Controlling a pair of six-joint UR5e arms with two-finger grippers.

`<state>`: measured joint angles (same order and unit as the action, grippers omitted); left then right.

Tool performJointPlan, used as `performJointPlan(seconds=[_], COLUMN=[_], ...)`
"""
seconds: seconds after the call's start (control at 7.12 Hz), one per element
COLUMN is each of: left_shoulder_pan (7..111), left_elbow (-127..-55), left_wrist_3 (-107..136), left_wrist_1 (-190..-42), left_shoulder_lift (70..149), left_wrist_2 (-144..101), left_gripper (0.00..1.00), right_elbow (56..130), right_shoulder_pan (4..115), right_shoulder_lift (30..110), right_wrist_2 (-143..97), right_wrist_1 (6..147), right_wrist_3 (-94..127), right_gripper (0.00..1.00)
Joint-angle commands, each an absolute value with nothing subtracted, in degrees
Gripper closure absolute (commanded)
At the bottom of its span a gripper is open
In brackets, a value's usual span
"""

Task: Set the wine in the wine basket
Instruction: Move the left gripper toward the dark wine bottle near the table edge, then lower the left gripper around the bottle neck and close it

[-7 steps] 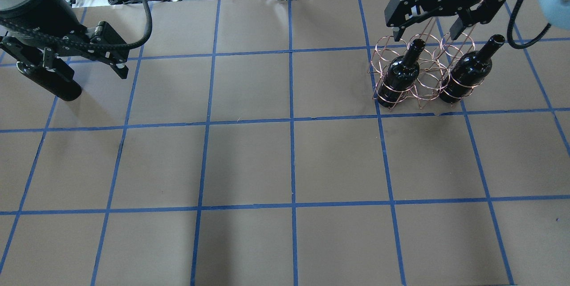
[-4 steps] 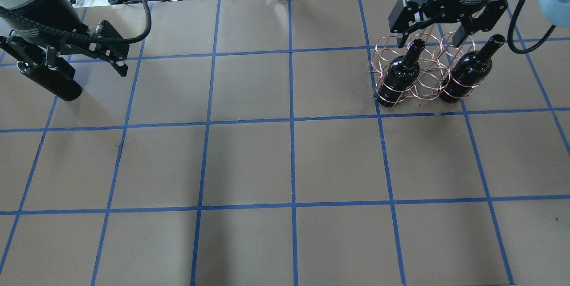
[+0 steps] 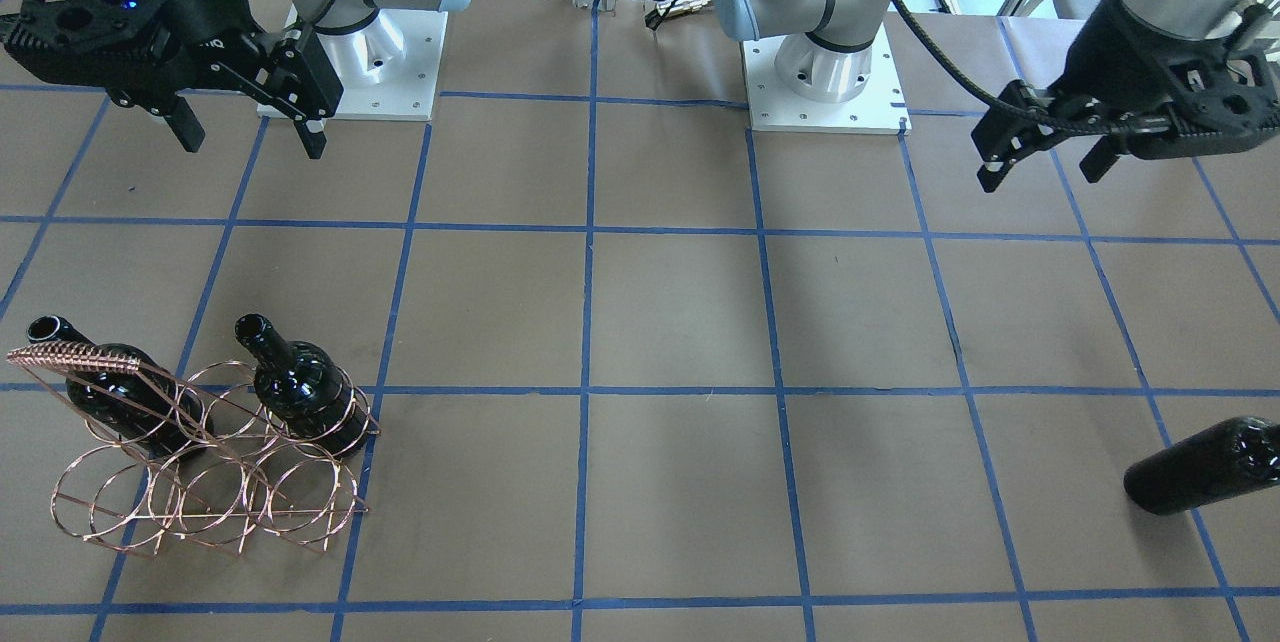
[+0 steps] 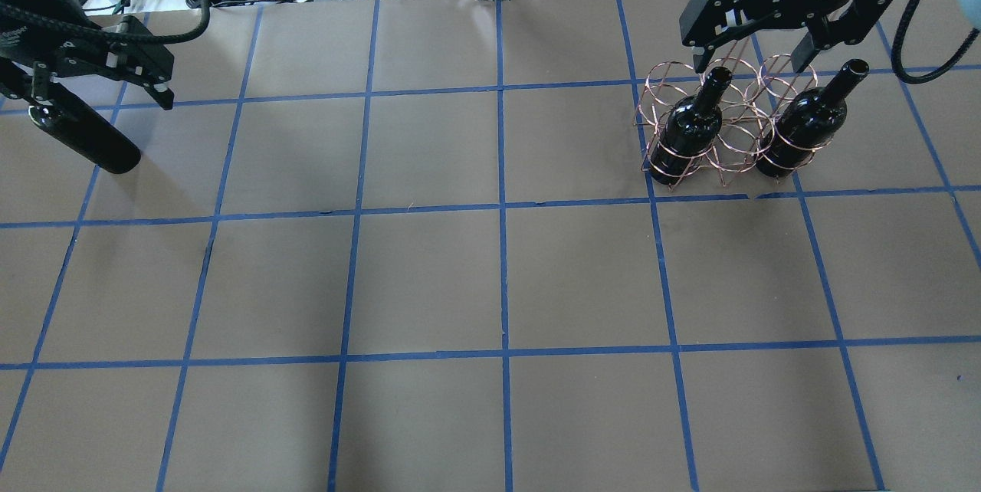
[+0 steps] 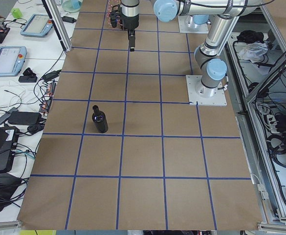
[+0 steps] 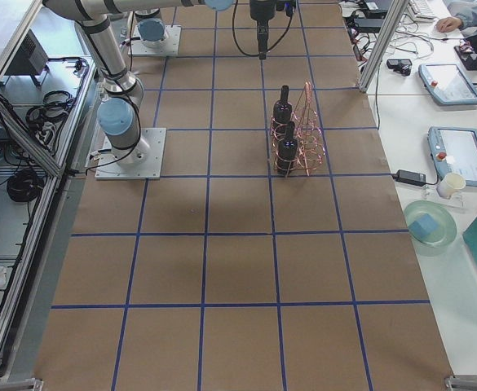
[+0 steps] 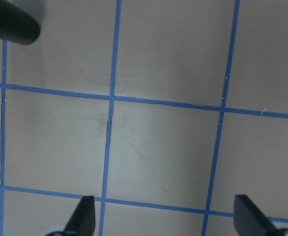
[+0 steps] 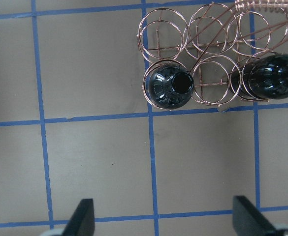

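the right pincer (image 4: 749, 63) has small white writing on its black body, but it is too small to read for sure. the bottles are plain black with no label.

the right pincer is open wide and holds nothing. it hangs up in the air near the wine basket (image 4: 732, 141) and touches nothing. its wrist view looks down on the rings from high up, with both fingertips (image 8: 83, 219) spread far apart over bare table.

the left pincer (image 3: 1045, 175) is open wide too, and it holds nothing. it hangs in the air at the robot's left end of the table (image 4: 429, 285). its own camera shows just the round bottom of the wine (image 7: 8, 22) in the top corner, well apart from the fingers.

the wine (image 5: 100, 120) is a shiny black glass bottle with a thin neck. it stands up by itself on the brown paper with blue tape lines, far from the basket, at the robot's left end.

the wine basket is made of thin pink-gold wire rings in two rows, with a wire-wrapped handle (image 3: 75, 357) on top. it sits at the robot's right end. two other bottles (image 4: 690, 128) stand in it, one in each end ring of the row closer to the robot, with one ring between them. the second one (image 4: 801, 124) leans the same way as the first in the overhead view.
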<state>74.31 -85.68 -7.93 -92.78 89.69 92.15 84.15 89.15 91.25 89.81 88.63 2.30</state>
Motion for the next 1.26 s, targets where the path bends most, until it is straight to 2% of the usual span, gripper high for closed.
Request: performJointPlan(seconds=[0.0,0.56,1.12], left_shoulder_pan=[67.88,56.10,54.84], left_elbow=[-81.16,-73.49,-69.35], left_wrist_3=[-15.06,-27.04,-31.37], left_wrist_1=[-91.32,-91.32,-83.16], left_shoulder_lift=[93.67,103.51,112.65], left_wrist_2=[92.46,88.61,88.77], left_gripper=[0.00,0.00,0.00], right_elbow=[84.02,83.85,81.91], right_shoulder_pan=[89.21,89.12,89.21], right_shoulder_lift=[91.68,92.64,90.79], right_wrist_2=[88.87,88.68,85.75], right_wrist_1=[89.12,88.68,88.86], right_wrist_3=[2.28,2.46,-1.47], right_gripper=[0.00,0.00,0.00])
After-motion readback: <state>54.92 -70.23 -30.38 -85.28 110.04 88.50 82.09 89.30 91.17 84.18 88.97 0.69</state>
